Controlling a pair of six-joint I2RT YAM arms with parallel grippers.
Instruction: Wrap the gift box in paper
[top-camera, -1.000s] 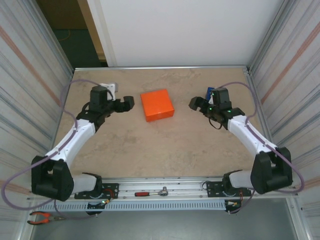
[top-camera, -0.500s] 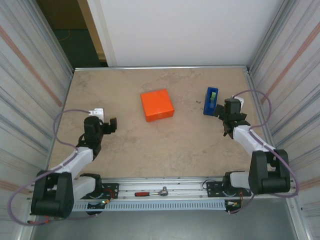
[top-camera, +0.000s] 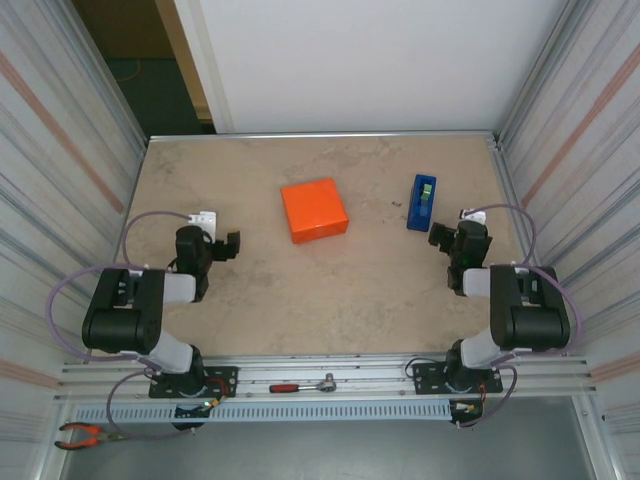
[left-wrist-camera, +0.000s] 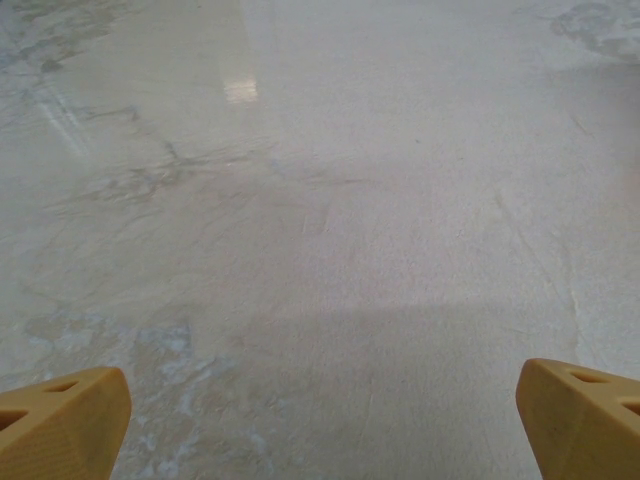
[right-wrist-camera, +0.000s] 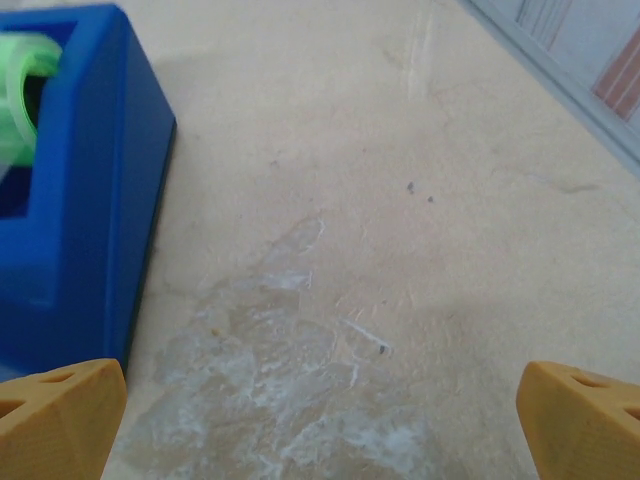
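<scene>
Desk (top-camera: 330, 300): beige, marbled. Paper (top-camera: 314, 210): bright orange, lying as a tight box-shaped parcel at upper centre of the top view, well apart from both claws. Left claw (top-camera: 228, 245): left of frame, released, tips spread wide over bare desk with nothing between them. Right claw (top-camera: 445, 238): right of frame, released and empty, just beside a blue tape dispenser (top-camera: 423, 202) carrying a green roll (right-wrist-camera: 22, 90). Ratchet (top-camera: 305, 384): on the bottom rail.
</scene>
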